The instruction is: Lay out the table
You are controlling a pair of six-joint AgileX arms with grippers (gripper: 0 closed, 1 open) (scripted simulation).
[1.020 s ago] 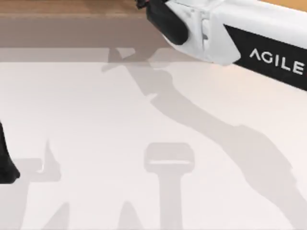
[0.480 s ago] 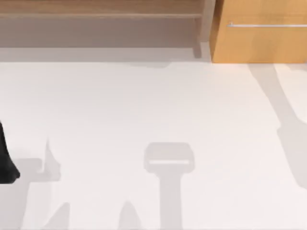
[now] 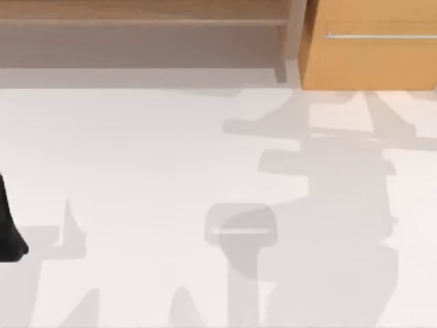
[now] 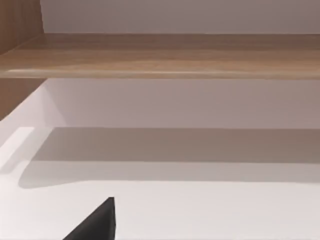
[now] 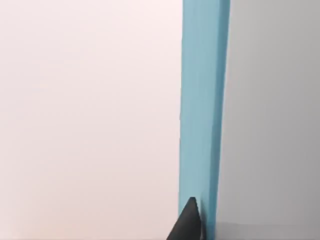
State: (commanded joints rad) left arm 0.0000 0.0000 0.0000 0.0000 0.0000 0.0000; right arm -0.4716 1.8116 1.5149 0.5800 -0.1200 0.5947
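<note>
**Bare worktop, claws barely in sight**

The worktop point(image 3: 136, 157) is by far the biggest thing here: a plain off-white surface spread under both arms, carrying nothing but shadows. A broad shadow of arm-like shape lies over its right half, reaching up to the foot of the drawer unit.

Along the far edge of the worktop, well away from the left claw, stands the brown wooden shelf point(image 3: 143, 20). In the left wrist view its board point(image 4: 160, 55) runs across ahead of that claw, with open worktop between them. Beside the shelf, toward the right, is the orange drawer unit point(image 3: 372, 61) with its silver bar handle point(image 3: 379, 35).

A tall pale-blue upright strip point(image 5: 202, 100) rises right ahead of the right claw's dark tip point(image 5: 187, 222); what it belongs to I cannot tell.

The left arm is a dark sliver point(image 3: 8, 229) at the worktop's left edge, and one dark tip point(image 4: 97, 222) of its claw shows in the wrist view. Whether either claw is open or closed cannot be told.

Nothing is laid out yet, I judge. To do the step well, the claw should approach squarely, confirm what the blue strip is before closing, and keep clear of the shelf board.
</note>
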